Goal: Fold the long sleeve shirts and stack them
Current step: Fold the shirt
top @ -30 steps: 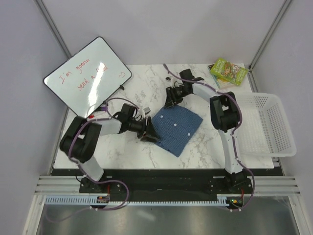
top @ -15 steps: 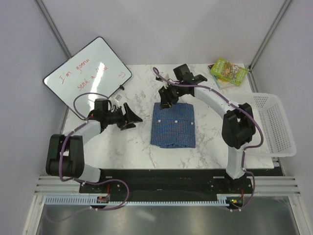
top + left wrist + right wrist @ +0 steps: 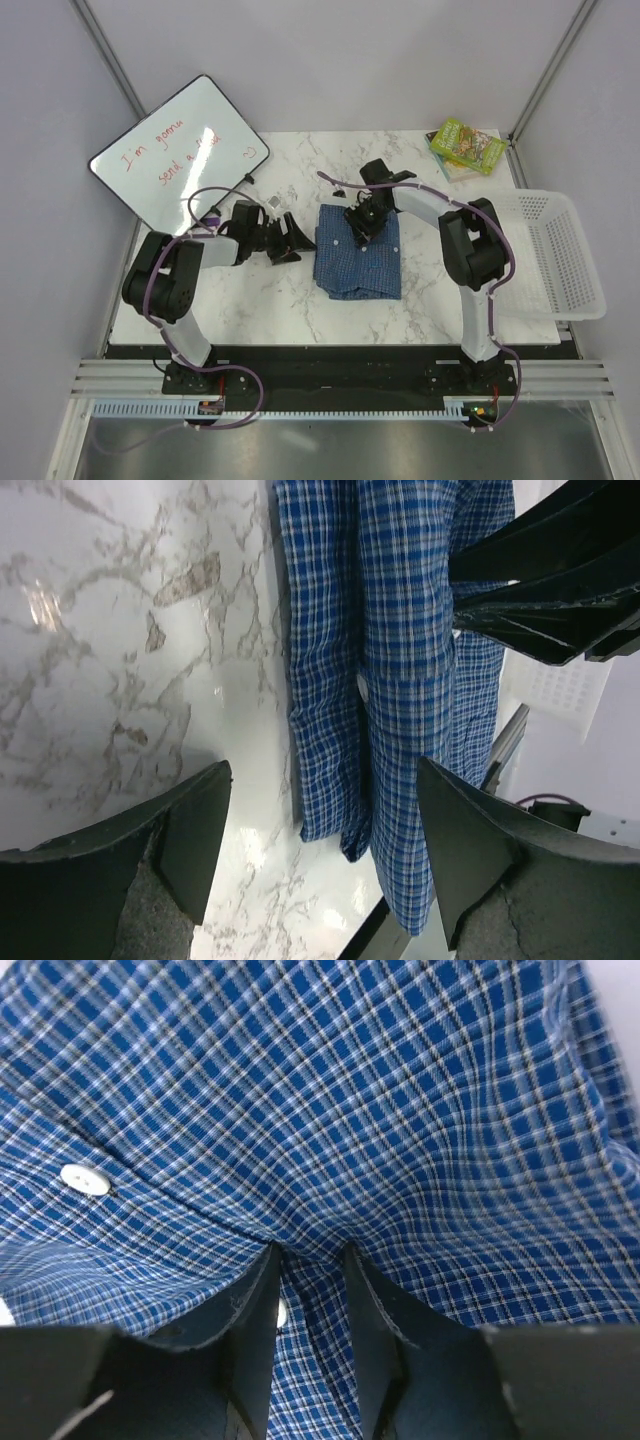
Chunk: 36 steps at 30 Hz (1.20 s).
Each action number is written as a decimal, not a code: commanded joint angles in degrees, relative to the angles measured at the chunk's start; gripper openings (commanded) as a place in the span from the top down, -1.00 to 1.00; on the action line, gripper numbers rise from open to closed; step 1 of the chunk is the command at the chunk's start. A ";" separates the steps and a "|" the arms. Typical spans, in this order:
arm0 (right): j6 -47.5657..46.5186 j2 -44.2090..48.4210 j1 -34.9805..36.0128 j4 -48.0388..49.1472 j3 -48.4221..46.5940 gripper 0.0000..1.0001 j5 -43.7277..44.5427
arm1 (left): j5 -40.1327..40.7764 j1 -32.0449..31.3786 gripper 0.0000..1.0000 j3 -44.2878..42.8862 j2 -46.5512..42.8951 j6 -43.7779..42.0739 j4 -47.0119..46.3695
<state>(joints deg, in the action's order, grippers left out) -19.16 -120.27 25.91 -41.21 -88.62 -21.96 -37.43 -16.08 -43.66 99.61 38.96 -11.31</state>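
One blue checked long sleeve shirt point(image 3: 362, 266) lies folded into a small rectangle on the middle of the marble table; it also shows in the left wrist view point(image 3: 400, 630) and fills the right wrist view point(image 3: 400, 1090). My right gripper point(image 3: 360, 226) is down on the shirt's far half, its jaws point(image 3: 310, 1252) nearly closed with a strip of cloth between them and creases spreading from the tips. My left gripper point(image 3: 292, 243) lies low just left of the shirt, open and empty point(image 3: 322, 770), with the shirt's left edge a little beyond its tips.
A whiteboard point(image 3: 180, 155) leans at the back left. A green box point(image 3: 467, 145) lies at the back right corner. A white mesh basket point(image 3: 545, 255) stands off the table's right edge. The right arm point(image 3: 540, 590) crosses the left wrist view.
The shirt turned from a diagonal lie to square with the table. My right gripper moved from its far edge onto the cloth. My left gripper swung back, then came right to the shirt's left edge.
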 commanded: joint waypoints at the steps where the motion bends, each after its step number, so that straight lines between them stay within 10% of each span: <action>1: -7.64 -5.32 -0.77 1.22 -0.68 0.22 9.65 | 4.73 -0.45 -0.64 1.47 1.81 6.91 -9.86; 28: -14.07 -9.99 -1.13 -2.21 -7.88 0.26 8.42 | 6.67 -5.02 -0.22 0.24 15.08 19.75 -25.68; 36: -14.50 -9.46 -1.13 -2.65 -7.88 0.25 8.07 | 4.56 -1.86 0.33 4.63 11.66 18.08 -25.78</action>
<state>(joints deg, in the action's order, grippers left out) -30.39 -125.36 25.32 -44.75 -97.65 -20.49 -34.15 -19.53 -41.95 112.42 58.83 -39.81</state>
